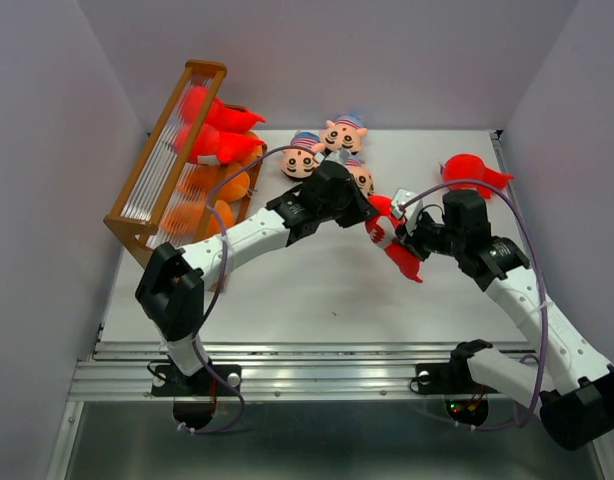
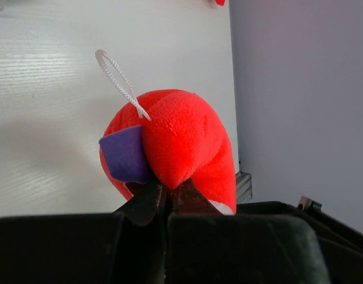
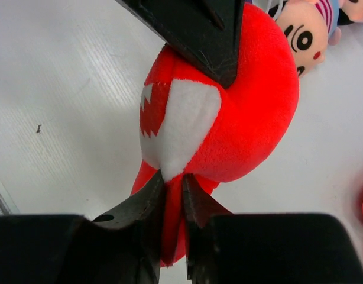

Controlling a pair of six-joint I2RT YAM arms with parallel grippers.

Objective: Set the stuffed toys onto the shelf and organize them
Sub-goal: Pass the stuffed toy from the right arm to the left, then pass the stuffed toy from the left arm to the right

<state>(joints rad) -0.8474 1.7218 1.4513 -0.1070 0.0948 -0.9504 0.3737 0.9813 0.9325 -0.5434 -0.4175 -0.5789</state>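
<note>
left pincer point(image 2: 168, 192) and right pincer point(image 3: 174, 184) nip the half-hidden red toy point(image 1: 392, 243).

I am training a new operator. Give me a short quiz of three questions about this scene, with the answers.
1. True or false: the left gripper and the right gripper both pinch the same red toy.
2. How many doll heads are visible on the table?
3. Which toys sit on the shelf? A: red ones and orange ones. B: doll heads only. C: none.
Key: 1 true; 2 three; 3 A.
</note>
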